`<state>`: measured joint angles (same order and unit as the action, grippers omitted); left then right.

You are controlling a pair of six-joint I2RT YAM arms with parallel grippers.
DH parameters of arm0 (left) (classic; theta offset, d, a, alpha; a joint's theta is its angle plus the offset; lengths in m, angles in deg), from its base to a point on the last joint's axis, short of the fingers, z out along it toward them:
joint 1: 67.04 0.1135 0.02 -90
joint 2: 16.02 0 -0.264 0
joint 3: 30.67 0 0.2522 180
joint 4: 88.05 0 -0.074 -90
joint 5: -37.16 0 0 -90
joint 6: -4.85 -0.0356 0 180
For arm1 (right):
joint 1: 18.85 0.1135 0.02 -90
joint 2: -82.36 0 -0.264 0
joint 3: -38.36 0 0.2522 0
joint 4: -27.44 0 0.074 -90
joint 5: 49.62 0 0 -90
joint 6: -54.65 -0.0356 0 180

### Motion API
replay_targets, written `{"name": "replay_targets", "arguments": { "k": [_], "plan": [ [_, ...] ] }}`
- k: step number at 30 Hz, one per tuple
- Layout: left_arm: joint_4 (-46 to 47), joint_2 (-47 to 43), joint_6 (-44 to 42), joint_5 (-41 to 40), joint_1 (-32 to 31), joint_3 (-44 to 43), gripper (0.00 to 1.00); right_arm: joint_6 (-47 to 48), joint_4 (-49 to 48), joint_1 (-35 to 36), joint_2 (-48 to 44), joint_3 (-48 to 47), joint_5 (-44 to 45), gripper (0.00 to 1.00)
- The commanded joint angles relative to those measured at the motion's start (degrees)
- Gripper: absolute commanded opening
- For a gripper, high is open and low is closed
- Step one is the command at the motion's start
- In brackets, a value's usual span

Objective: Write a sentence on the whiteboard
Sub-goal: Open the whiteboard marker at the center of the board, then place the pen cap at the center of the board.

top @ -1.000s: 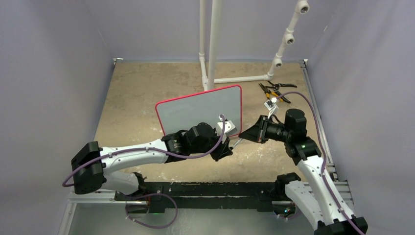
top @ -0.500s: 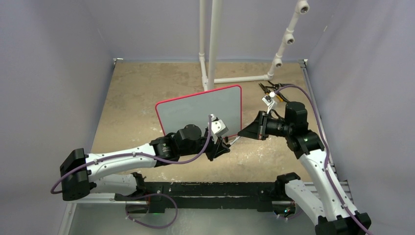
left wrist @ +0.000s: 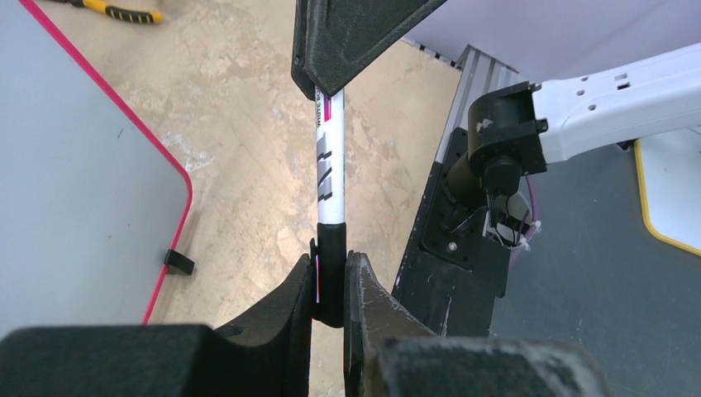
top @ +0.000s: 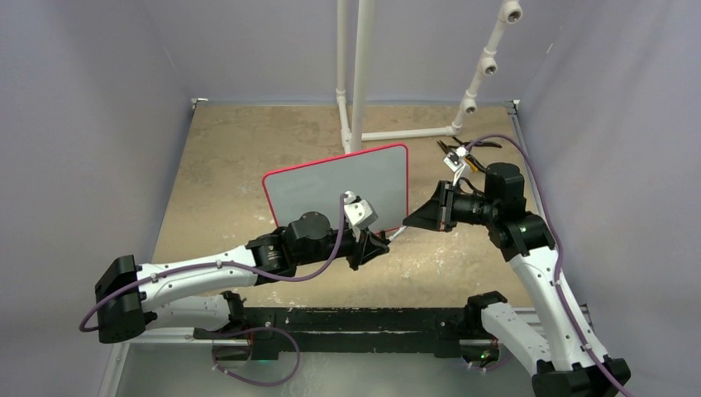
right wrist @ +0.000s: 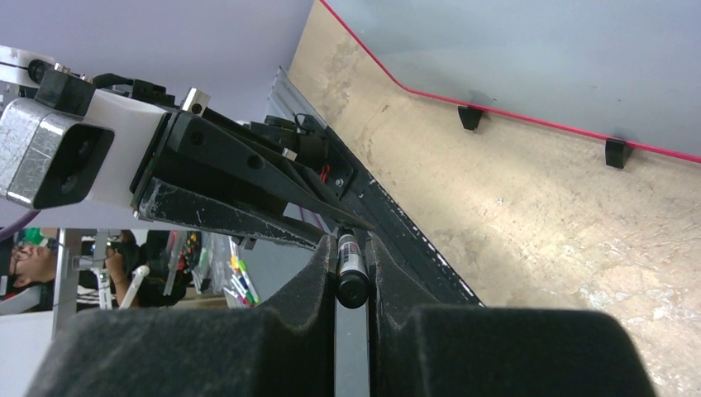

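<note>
I have the whiteboard [top: 331, 186] standing upright around the middle of the desk [top: 231, 165]. Its grey face is tilted back a little, and its red rim runs round the rounded corners. On my right wrist camera its small black feet [right wrist: 469, 117] sit flat on the desk surface.

Both arms meet just in front of the board's lower right corner, on the side toward the near edge. My left hand [left wrist: 331, 277] is clamped on the black end of a marker [left wrist: 330, 178], fingers pressed against it from both sides. The white barrel runs straight from there into my right hand [right wrist: 353, 265], which is closed tight on the other end. The marker spans the gap between the two hands above the desk, and its barrel is clear of the board.

A pair of yellow-handled pliers [top: 464, 154] lies near the far right corner. A white pipe stand [top: 361, 74] rises at the far edge, behind the board.
</note>
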<state>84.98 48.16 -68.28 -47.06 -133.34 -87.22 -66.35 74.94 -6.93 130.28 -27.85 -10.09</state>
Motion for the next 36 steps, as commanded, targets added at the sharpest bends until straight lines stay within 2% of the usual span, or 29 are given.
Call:
{"name": "replay_targets", "arguments": {
  "k": [1,28,31,33,34,36],
  "plan": [
    [-19.1,-0.8,-1.4,2.5,-0.3,4.5,0.0,4.4,-3.2,-3.5,-0.5,-8.3,6.6,0.0],
    [-20.1,-2.6,-2.9,3.8,-0.4,6.5,0.0,10.3,5.2,-3.5,1.9,-22.4,9.1,0.0],
    [-19.1,-2.4,-2.1,3.9,-0.4,5.6,0.0,10.4,4.2,-3.5,2.3,-22.8,6.8,0.0],
    [-17.7,-1.5,-0.8,4.6,-0.4,3.5,0.0,8.4,-0.2,-3.5,1.5,-20.3,3.2,0.0],
    [-17.5,-0.6,-0.1,4.9,-0.4,1.8,0.0,8.6,-0.9,-3.5,1.4,-19.8,3.0,0.0],
    [-17.5,1.2,1.2,5.2,-0.4,-1.8,0.11,9.8,-0.5,-3.5,1.3,-18.6,2.1,0.0]
  ]
}}
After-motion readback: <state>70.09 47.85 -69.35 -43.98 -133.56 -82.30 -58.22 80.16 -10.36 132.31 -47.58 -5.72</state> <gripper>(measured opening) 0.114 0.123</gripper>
